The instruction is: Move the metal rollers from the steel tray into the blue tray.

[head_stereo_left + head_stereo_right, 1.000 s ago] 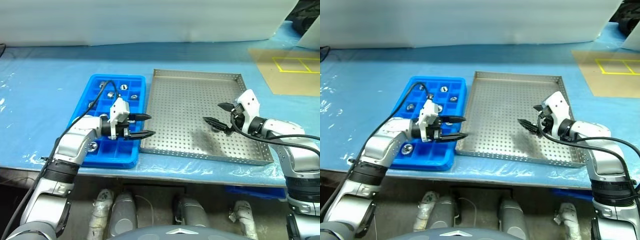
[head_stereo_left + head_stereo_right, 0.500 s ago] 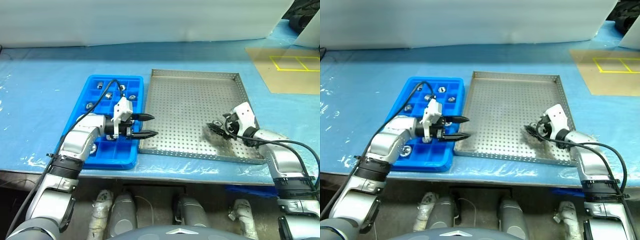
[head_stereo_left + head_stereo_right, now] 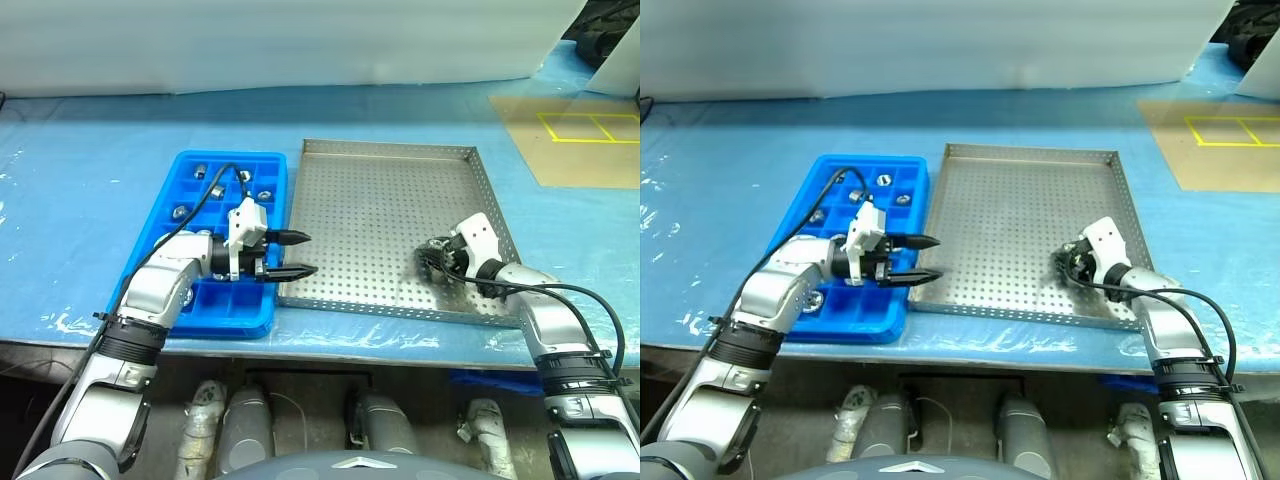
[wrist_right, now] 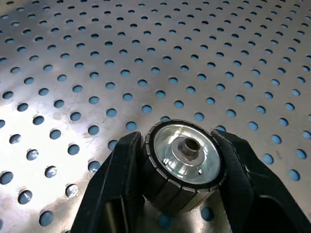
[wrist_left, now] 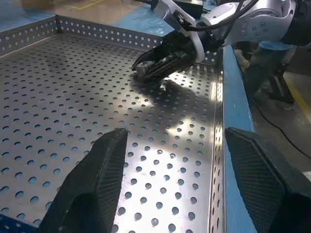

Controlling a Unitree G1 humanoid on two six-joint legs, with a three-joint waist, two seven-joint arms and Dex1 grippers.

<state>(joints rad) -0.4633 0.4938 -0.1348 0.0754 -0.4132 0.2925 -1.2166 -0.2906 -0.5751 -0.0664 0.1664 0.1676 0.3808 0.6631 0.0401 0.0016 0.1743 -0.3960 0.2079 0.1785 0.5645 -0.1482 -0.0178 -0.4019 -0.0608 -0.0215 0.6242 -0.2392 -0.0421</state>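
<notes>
The roller (image 4: 183, 165) is polished metal with a ribbed rim. The steel tray (image 3: 370, 220) is shiny, perforated sheet metal. The blue tray (image 3: 190, 180) is glossy plastic. Wrinkled shiny film covers the counter (image 3: 80, 180).

Shiny roller (image 4: 185, 164) w/ hollow hub on steel tray (image 3: 380, 200); others in blue tray (image 3: 190, 312).

silver arms (image 3: 160, 290), black cables, black-fingered pincers
</notes>
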